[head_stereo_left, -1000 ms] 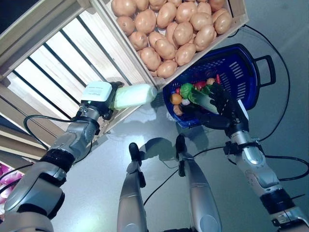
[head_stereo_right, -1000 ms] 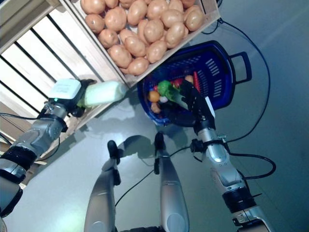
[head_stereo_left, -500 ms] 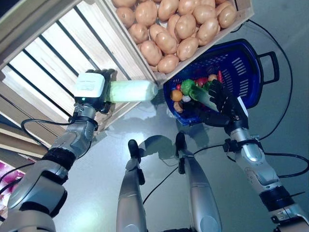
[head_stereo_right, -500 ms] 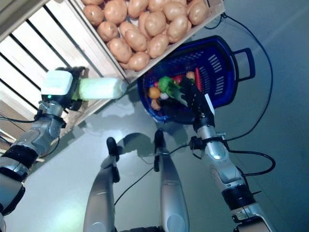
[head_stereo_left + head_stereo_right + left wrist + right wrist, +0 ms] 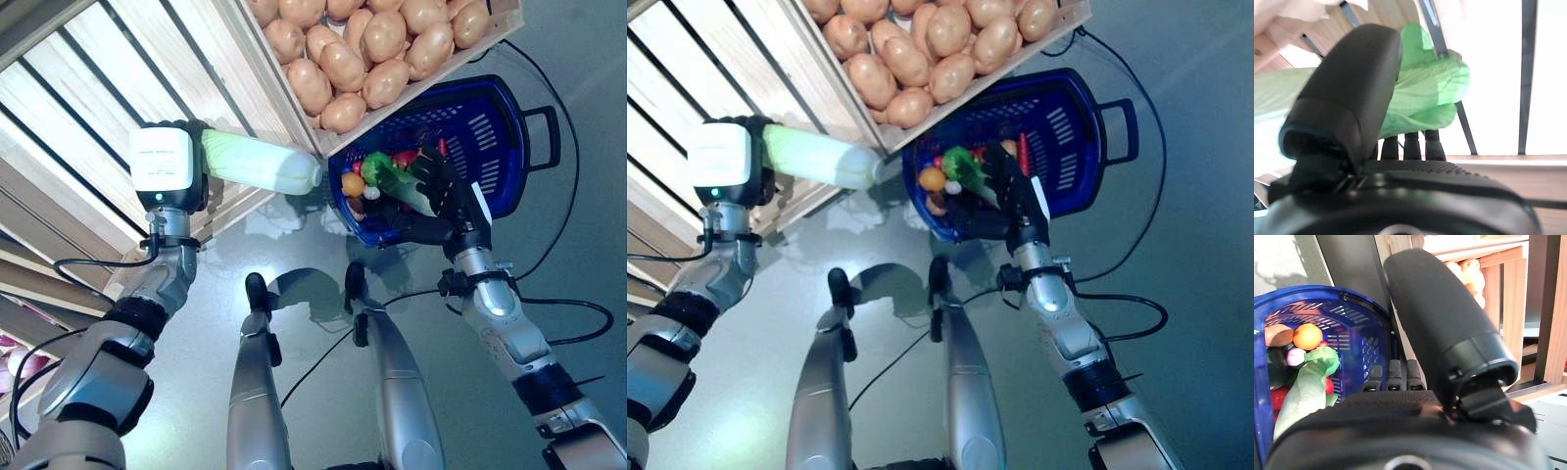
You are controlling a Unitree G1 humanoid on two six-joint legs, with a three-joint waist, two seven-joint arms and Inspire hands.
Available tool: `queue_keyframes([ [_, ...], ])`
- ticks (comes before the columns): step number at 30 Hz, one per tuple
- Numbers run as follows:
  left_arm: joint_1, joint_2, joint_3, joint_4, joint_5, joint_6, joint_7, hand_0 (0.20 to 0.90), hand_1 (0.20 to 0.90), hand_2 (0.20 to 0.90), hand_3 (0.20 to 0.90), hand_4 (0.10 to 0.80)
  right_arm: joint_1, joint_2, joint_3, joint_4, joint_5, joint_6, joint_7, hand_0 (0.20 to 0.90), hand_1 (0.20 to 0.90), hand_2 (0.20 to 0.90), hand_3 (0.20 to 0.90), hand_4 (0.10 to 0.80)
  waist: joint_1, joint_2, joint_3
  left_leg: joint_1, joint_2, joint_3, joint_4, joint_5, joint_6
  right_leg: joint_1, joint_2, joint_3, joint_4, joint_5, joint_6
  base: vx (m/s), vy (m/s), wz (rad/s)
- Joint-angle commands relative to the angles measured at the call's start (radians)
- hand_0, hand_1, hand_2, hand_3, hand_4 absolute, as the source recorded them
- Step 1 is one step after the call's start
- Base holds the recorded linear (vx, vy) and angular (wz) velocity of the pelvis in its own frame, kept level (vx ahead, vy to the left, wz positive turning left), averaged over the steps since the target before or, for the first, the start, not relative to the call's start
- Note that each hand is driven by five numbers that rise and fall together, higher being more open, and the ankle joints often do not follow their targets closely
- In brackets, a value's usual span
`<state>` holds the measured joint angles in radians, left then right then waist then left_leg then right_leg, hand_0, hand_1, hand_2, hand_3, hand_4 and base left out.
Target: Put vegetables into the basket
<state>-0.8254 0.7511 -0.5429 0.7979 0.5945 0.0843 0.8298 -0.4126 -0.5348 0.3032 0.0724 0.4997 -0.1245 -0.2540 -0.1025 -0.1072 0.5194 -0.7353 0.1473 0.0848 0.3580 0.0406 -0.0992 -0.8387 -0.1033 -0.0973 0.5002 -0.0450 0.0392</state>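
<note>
Both hands grip: left hand (image 5: 168, 168) cabbage (image 5: 260, 164), right hand (image 5: 446, 201) basket (image 5: 490, 137).

Basket (image 5: 490, 127): glossy blue perforated plastic. Crate (image 5: 284, 108): pale unfinished slatted wood. Potatoes (image 5: 382, 49): smooth, matt tan skins.

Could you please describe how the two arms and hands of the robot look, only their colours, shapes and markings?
Both arms are silver-grey, rounded metal segments joined by black bands. The left hand is dark, with a white box-shaped cover on its back that bears a small green light. The right hand is dark too, with a narrow white strip along its side. In the wrist views each thumb is thick, black and rounded.
</note>
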Motion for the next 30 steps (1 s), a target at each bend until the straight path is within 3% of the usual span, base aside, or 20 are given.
queue_keyframes([
  [1, -0.159, 0.016, 0.087, -0.005, 0.028, 0.027, 0.12, 0.3, 0.3, 0.3, 0.3, 0.4, -0.026, 0.009, -0.036, -0.109, -0.045, -0.06, -0.047, 0.9, 0.9, 0.9, 0.9, 0.8, 0.002, -0.009, 0.001, -0.051, -0.012, -0.032, 0.112, -0.059, -0.017, 0.077, -0.009, 0.002, 0.024, -0.05, 0.042, 0.0, 0.0, 0.0],
  [13, -0.183, 0.01, 0.084, -0.003, 0.021, 0.008, 0.166, 0.3, 0.3, 0.3, 0.3, 0.4, -0.05, 0.009, -0.031, -0.1, -0.046, -0.062, -0.056, 0.9, 0.9, 0.9, 0.9, 0.8, 0.002, 0.0, 0.001, -0.048, -0.017, -0.04, 0.106, -0.055, -0.022, 0.076, -0.01, 0.008, 0.022, -0.043, 0.045, -0.001, -0.001, 0.0],
  [18, -0.151, 0.01, 0.131, -0.048, 0.041, -0.125, 0.24, 0.3, 0.3, 0.3, 0.3, 0.4, -0.024, 0.021, -0.041, -0.104, -0.054, -0.073, -0.042, 0.9, 0.9, 0.9, 0.9, 0.8, 0.006, 0.005, 0.001, -0.009, -0.018, -0.034, 0.091, -0.063, -0.023, 0.113, -0.012, 0.008, 0.003, -0.049, 0.049, 0.018, -0.002, 0.01],
  [23, -0.075, -0.011, 0.2, -0.157, 0.03, -0.189, 0.285, 0.3, 0.3, 0.3, 0.3, 0.4, 0.005, 0.04, -0.054, -0.114, -0.067, -0.086, -0.026, 0.9, 0.9, 0.9, 0.9, 0.8, 0.015, 0.008, 0.001, 0.058, -0.023, -0.029, 0.035, -0.045, -0.024, 0.179, -0.006, 0.008, -0.054, -0.034, 0.053, 0.022, -0.011, 0.04],
  [30, 0.07, -0.08, 0.332, -0.255, -0.175, -0.342, 0.263, 0.3, 0.3, 0.3, 0.3, 0.4, 0.051, 0.06, -0.08, -0.127, -0.052, -0.084, 0.0, 0.9, 0.9, 0.9, 0.9, 0.8, 0.035, 0.008, 0.001, 0.214, -0.035, -0.023, -0.069, -0.021, -0.022, 0.329, -0.005, -0.01, -0.141, -0.024, 0.059, 0.062, -0.01, 0.0],
])
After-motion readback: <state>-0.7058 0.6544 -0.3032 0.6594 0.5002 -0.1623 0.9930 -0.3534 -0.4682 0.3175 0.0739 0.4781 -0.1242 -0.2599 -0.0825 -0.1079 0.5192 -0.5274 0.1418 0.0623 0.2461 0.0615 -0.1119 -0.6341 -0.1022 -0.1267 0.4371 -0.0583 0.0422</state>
